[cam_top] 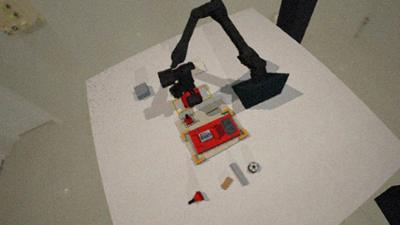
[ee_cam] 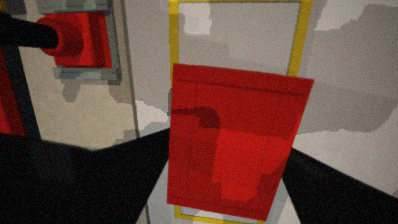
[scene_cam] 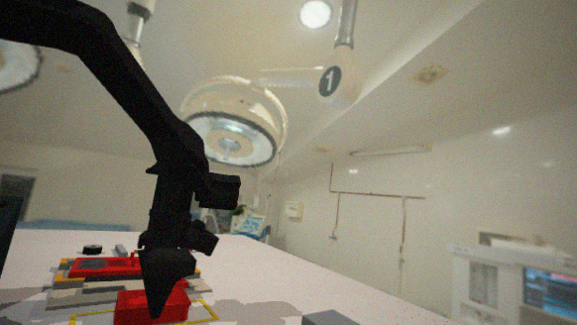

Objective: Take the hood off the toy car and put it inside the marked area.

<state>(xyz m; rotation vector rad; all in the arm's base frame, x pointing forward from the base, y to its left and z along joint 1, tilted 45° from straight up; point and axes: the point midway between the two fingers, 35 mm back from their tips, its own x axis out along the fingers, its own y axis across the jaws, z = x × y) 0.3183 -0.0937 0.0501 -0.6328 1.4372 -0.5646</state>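
Note:
The hood, a red block [cam_top: 186, 101] [scene_cam: 130, 308] [ee_cam: 240, 150], is between the fingers of my gripper [cam_top: 194, 97] [scene_cam: 155, 309] [ee_cam: 225, 141], which is shut on it. The hood is low over the marked area, a yellow outline [cam_top: 174, 106] [scene_cam: 94, 313] [ee_cam: 174, 40]. In the wrist view it covers part of the outline's left and right sides, and yellow shows beyond both its ends. Whether it touches the table is hard to tell. The red toy car [cam_top: 212, 144] [scene_cam: 114, 267] stands beside the area, its grey engine [cam_top: 206, 136] uncovered.
A red part with a black handle [cam_top: 187, 120] [ee_cam: 82, 40] stands between car and area. A grey cube [cam_top: 142, 91] lies to the left of my gripper. Beyond the car lie a grey bar [cam_top: 239, 174], a wheel [cam_top: 253, 167], a tan block [cam_top: 226, 183] and another red-and-black part [cam_top: 198, 196].

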